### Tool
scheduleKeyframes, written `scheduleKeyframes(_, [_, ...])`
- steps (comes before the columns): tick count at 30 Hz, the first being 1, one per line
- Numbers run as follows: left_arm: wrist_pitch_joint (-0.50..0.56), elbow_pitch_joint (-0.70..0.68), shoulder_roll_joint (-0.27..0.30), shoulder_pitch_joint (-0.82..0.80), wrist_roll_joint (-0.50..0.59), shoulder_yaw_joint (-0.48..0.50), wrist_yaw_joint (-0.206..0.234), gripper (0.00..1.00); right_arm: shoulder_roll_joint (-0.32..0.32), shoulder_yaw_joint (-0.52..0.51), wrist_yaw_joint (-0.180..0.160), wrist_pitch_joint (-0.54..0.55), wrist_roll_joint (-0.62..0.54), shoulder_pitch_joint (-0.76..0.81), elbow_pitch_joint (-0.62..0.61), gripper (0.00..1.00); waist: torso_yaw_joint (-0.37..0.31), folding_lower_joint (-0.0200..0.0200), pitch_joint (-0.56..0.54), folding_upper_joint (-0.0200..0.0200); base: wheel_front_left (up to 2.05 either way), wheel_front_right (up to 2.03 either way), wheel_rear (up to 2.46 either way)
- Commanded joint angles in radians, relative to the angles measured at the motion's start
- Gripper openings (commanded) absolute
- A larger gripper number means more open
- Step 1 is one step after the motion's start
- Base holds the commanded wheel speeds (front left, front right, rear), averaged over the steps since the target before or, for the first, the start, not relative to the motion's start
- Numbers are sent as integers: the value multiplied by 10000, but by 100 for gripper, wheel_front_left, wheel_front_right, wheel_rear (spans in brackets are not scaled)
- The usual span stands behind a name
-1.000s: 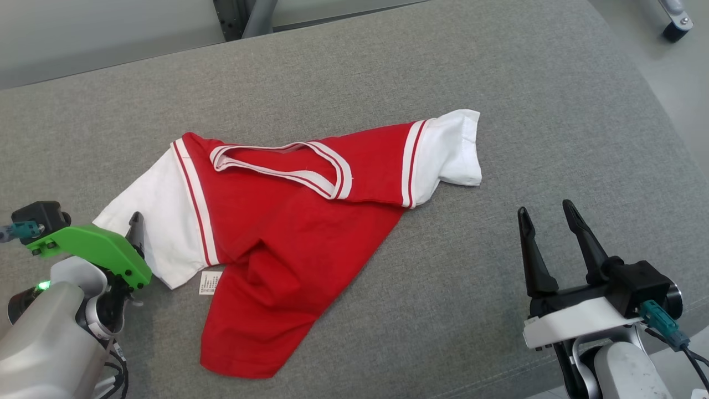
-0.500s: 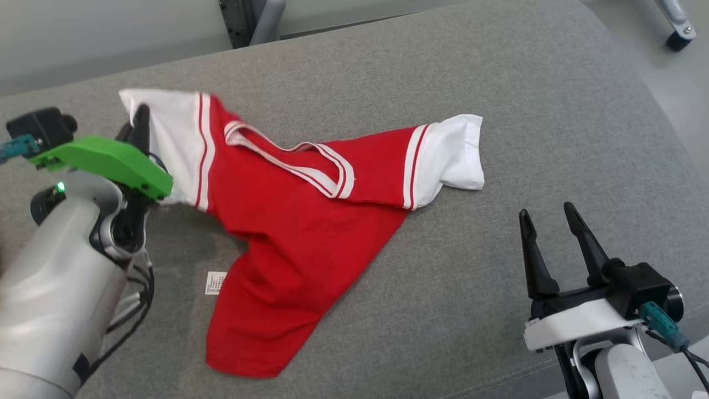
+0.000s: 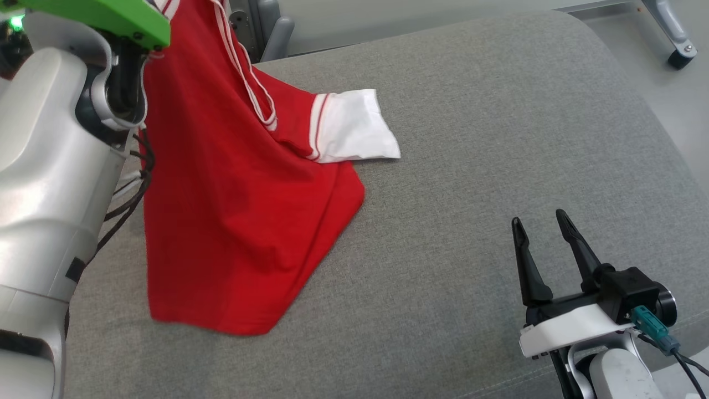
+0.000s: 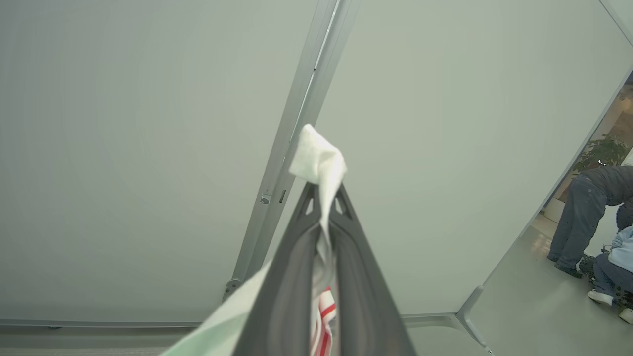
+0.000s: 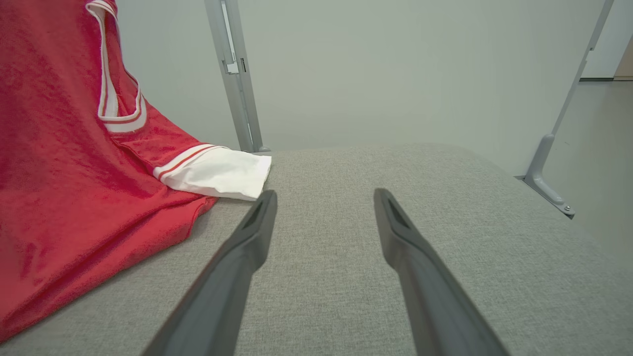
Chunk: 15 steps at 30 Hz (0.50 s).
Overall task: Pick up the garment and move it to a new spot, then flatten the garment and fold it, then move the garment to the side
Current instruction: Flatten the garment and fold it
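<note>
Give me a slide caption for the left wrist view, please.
The left gripper, shut on a white corner of the garment, against a pale wall.

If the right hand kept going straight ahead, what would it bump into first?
Probably nothing soon: the right hand points over bare grey cushion toward the pale wall; the white sleeve lies to its left.

Red garment (image 3: 232, 221): soft matt cloth, white sleeve, ribbed trim. Padded surface (image 3: 471, 166): grey coarse-woven fabric, matt. Right gripper (image 3: 538, 217) fingers (image 3: 529, 266): dark smooth matt plastic. Left forearm shell (image 3: 44, 166): pale, smooth, slight sheen; green cover (image 3: 105, 16) plastic. Frame post (image 5: 237, 74): grey satin metal
</note>
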Motion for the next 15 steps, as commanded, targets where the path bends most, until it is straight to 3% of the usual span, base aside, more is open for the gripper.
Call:
scheduleKeyframes(1, [-104, -130, -137, -347, 243, -66, 90, 0, -26, 20, -11, 17, -112, 75, 31, 100, -74, 0, -87, -1, 0, 0, 0])
scheduleKeyframes(8, [-26, -946, -1202, -227, 594, -813, 239, 0, -26, 90, -11, 17, 39, 124, 52, 100, -337, 0, -186, -1, 0, 0, 0])
scheduleKeyframes(15, [360, -1782, -2483, 1255, 894, -2530, 241, 0, -25, 205, -11, 17, 416, -44, 18, 100, -951, 0, 41, -1, 0, 0, 0])
